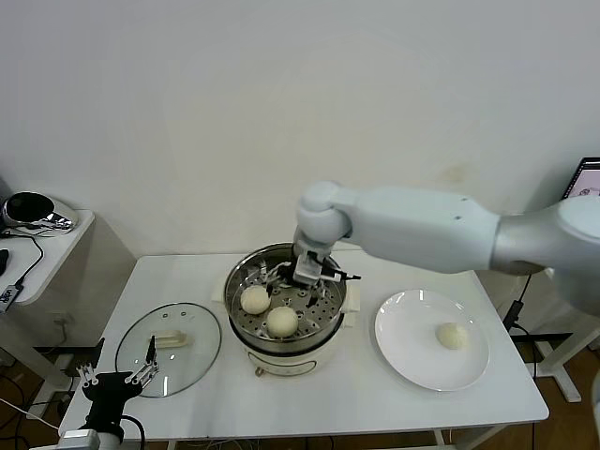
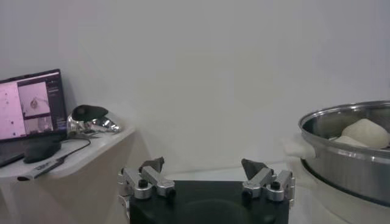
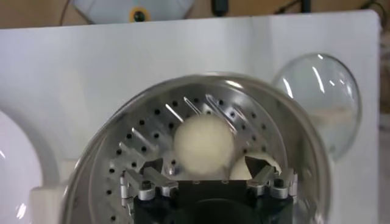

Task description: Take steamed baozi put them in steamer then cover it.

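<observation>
Over the steamer (image 1: 286,319) in the head view, the right gripper (image 1: 302,274) hung spread; two baozi (image 1: 255,299) lay in the tray, one on the plate (image 1: 412,361). From the right wrist, a bun (image 3: 203,143) sat free between the parted fingers (image 3: 146,179). The left gripper (image 2: 207,176) idled wide apart beside the table.

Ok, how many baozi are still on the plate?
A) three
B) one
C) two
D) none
B: in the head view a single baozi lies on the plate, while the others sit on the tray inside the steamer, where the open right gripper hangs.
</observation>
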